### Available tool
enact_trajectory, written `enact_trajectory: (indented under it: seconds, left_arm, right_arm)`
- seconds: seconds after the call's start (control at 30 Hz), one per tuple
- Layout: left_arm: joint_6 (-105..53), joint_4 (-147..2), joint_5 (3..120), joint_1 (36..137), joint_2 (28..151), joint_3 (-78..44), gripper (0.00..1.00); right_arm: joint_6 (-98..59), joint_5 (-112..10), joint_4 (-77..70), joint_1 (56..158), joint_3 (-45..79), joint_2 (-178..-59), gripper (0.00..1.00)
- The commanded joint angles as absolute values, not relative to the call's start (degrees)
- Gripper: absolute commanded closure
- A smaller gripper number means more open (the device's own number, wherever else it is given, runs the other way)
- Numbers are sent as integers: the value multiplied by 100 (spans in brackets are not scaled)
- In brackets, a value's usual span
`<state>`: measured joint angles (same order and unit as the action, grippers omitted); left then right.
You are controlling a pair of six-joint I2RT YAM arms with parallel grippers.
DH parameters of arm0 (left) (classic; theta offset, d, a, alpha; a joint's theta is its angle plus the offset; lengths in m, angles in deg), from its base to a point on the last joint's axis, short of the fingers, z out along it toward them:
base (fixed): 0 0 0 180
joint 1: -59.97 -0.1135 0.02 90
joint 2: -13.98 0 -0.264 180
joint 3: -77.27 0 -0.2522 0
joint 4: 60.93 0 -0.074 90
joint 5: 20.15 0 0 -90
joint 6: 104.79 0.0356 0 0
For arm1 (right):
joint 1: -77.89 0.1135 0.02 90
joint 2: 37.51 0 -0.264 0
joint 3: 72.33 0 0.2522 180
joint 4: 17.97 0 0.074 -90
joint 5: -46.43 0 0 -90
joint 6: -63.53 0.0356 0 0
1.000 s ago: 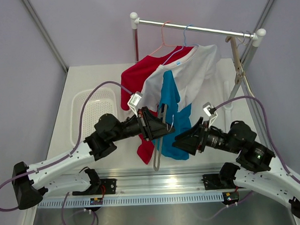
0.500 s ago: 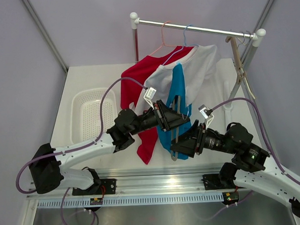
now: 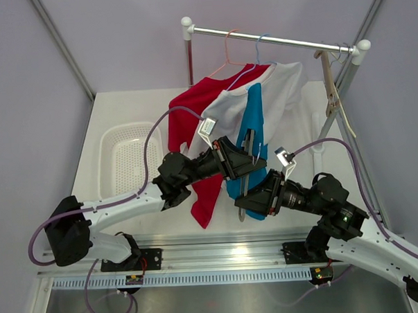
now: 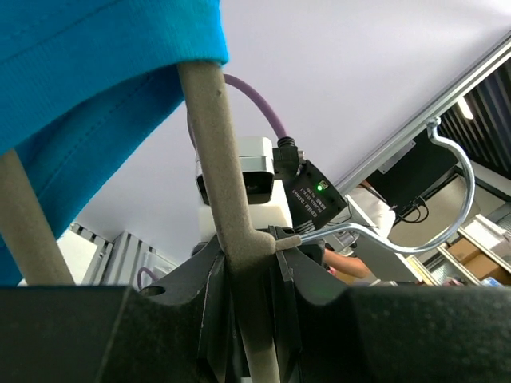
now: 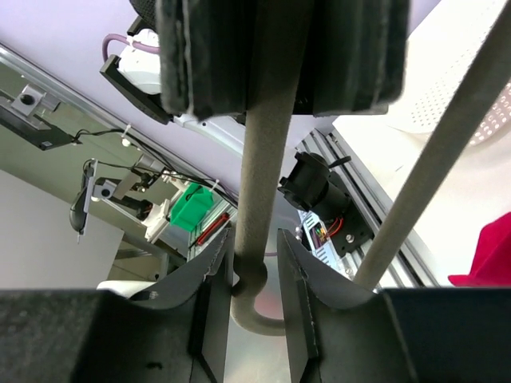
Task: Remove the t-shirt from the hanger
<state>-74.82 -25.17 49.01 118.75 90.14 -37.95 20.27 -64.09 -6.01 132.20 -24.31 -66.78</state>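
Observation:
A blue t-shirt [image 3: 255, 120] hangs on a grey felt-covered hanger [image 3: 246, 189] held off the rail, tilted nearly upright. My left gripper [image 3: 246, 159] is shut on the hanger's arm near its metal hook [image 4: 447, 199]. The left wrist view shows the grey arm [image 4: 219, 159] clamped between the jaws and the blue shirt [image 4: 88, 72] above. My right gripper [image 3: 247, 207] is closing round the hanger's lower end. The right wrist view shows that arm [image 5: 263, 175] between narrow jaws at its curved tip, the left finger touching it.
A rail [image 3: 280, 39] on a stand at the back holds a red shirt [image 3: 193, 105] and a white shirt [image 3: 279, 91] on pink and blue hangers. A white basket [image 3: 129, 160] lies on the table's left. Spare beige hangers hang at right.
My left arm has swung right and up, carrying the hanger and blue shirt. My right gripper has partly closed round the hanger's lower end.

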Motion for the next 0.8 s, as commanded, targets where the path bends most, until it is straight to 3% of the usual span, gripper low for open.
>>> enact_trajectory:
  seconds: [0.0, 0.07, 0.17, 0.3, 0.43, 0.57, 0.6, 0.63, 0.67, 0.73, 0.77]
  left_arm:
    - [-7816, -1563, 4683, 11885, 9018, -3518, 100]
    - [-7869, -1545, 4700, 11885, 9026, -3580, 99]
    - [-8149, -1274, 4683, 11894, 9149, -3641, 98]
    - [-8247, -1079, 4639, 11920, 9220, -3641, 99]
    - [-8203, -1158, 4621, 11947, 9229, -3650, 98]
    - [-8124, -1264, 4700, 11964, 9237, -3755, 94]
    - [-8089, -1342, 4700, 11964, 9229, -3782, 90]
    - [-8028, -1430, 4718, 11956, 9194, -3799, 83]
    - [-7784, -1596, 4735, 11956, 9150, -3782, 63]
    - [-7431, -2377, 4744, 11964, 8923, -3634, 42]
    - [-6977, -2728, 4779, 11964, 8817, -3563, 25]
  right_arm:
    - [2161, -6317, -1149, 13282, -2570, -6616, 65]
    - [2170, -6265, -1238, 13282, -2605, -6519, 62]
    - [2065, -6080, -1203, 13282, -2544, -6589, 45]
    - [2073, -6071, -1369, 13282, -2561, -6765, 46]
    - [2064, -5983, -1457, 13282, -2526, -6836, 63]
    - [2099, -5843, -1502, 13282, -2465, -6801, 93]
    - [2117, -5808, -1475, 13274, -2456, -6800, 100]
    - [2143, -5790, -1449, 13282, -2447, -6705, 100]
    - [2161, -5738, -1414, 13282, -2456, -6643, 100]
    - [2248, -5667, -1212, 13282, -2473, -6380, 100]
    - [2292, -5676, -1098, 13282, -2482, -6274, 100]
